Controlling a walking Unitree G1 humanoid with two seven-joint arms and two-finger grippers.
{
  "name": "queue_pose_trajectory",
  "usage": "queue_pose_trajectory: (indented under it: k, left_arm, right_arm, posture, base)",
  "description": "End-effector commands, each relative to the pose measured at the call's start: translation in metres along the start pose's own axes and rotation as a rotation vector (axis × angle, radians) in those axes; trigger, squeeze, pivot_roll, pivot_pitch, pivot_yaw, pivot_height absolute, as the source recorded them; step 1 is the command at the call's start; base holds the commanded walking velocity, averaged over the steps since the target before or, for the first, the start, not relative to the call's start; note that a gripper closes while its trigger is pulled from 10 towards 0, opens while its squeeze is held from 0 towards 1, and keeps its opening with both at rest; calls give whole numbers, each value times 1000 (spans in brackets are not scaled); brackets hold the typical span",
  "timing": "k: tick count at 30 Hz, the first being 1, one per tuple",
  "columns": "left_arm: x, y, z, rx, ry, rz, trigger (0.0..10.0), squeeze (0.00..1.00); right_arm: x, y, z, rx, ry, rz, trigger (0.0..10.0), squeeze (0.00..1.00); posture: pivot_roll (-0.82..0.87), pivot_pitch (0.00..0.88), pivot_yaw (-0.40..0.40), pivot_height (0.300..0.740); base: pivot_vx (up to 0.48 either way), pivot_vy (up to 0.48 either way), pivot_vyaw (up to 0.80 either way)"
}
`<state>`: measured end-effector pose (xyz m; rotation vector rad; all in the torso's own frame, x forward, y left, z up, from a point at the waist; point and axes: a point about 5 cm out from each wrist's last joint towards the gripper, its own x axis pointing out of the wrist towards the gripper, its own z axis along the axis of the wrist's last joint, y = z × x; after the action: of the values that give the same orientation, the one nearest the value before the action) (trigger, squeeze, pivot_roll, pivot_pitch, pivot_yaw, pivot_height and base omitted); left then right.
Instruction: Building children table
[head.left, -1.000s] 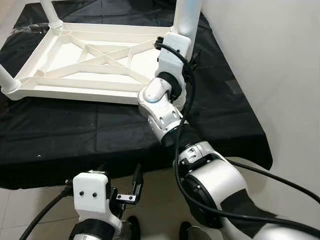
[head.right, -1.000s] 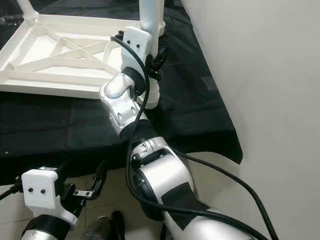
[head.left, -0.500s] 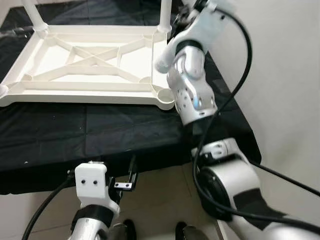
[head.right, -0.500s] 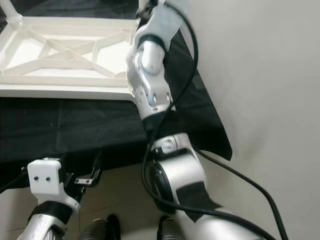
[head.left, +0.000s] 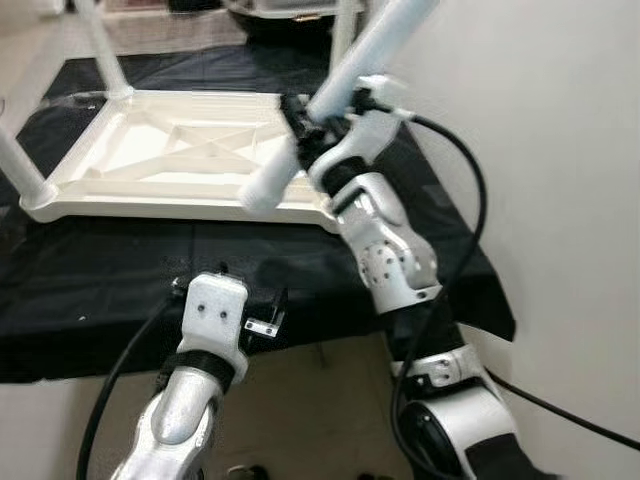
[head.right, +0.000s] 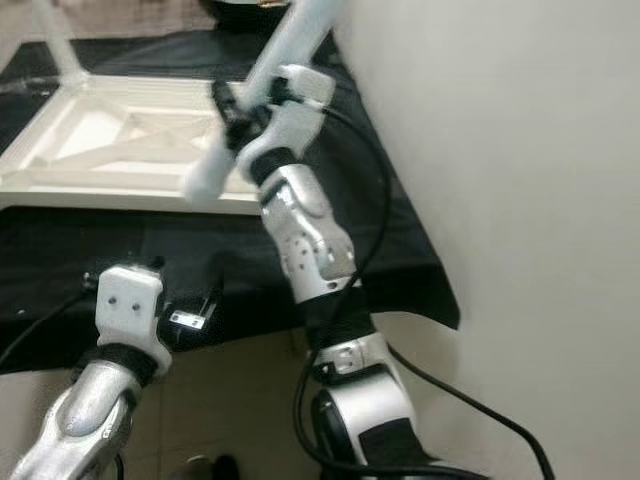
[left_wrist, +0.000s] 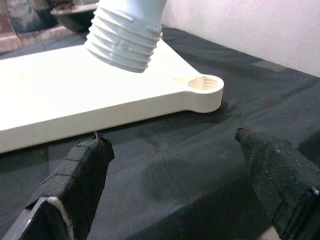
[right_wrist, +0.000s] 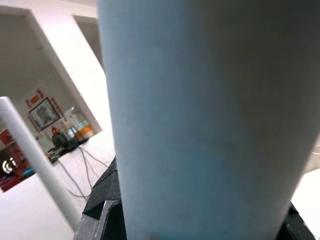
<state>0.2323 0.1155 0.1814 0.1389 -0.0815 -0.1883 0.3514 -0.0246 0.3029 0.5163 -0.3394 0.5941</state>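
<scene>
Since a second ago your right gripper (head.left: 318, 128) has lifted the table leg (head.left: 330, 100) out of the corner socket (left_wrist: 205, 83), and it now hangs tilted above the upturned tabletop (head.left: 170, 165). Left to right: two fitted legs run off the upper left of the frame; your left gripper (head.left: 255, 318), at lower centre, is spread open, holding nothing; the right one is clamped on the blurred leg at upper centre.
</scene>
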Motion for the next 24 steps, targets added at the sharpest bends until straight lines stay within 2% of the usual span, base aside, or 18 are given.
queue_pose_trajectory:
  k: [1, 4, 5, 7, 10, 11, 15, 24]
  left_arm:
    - [2, 4, -9, 36, 44, 7, 10000, 0]
    - [24, 8, -12, 146, 47, 3, 10000, 0]
    - [24, 8, -12, 146, 47, 3, 10000, 0]
    - [32, 11, -12, 202, 53, 22, 10000, 0]
    - [35, 12, -12, 215, 58, 29, 10000, 0]
    - [41, 10, -6, 252, 36, 12, 10000, 0]
    - [47, 6, -1, 300, 14, -8, 10000, 0]
    - [49, 2, -2, 314, 9, -19, 10000, 0]
  right_arm:
    - [-2, 4, -1, 18, 10, 35, 10000, 0]
    - [-9, 5, -11, 39, 60, 86, 10000, 0]
    - [-9, 5, -11, 39, 60, 86, 10000, 0]
    - [-13, 6, -16, 51, 85, 106, 10000, 0]
    - [-15, 6, -17, 58, 97, 116, 10000, 0]
    - [-20, 6, -23, 60, 125, 128, 10000, 0]
    - [-26, 4, -31, 50, 157, 136, 10000, 0]
    - [-34, 5, -39, 41, 195, 154, 10000, 0]
  posture:
    - [20, 83, -22, 740]
    - [19, 81, -25, 740]
    - [19, 81, -25, 740]
    - [16, 80, -25, 740]
    - [16, 80, -25, 740]
    - [16, 80, -25, 740]
    - [16, 80, -25, 740]
    - [27, 91, -26, 740]
  base:
    - [0, 0, 0]
    - [0, 0, 0]
    - [0, 0, 0]
    - [0, 0, 0]
    - [0, 0, 0]
    - [0, 0, 0]
    - [0, 0, 0]
    - [0, 0, 0]
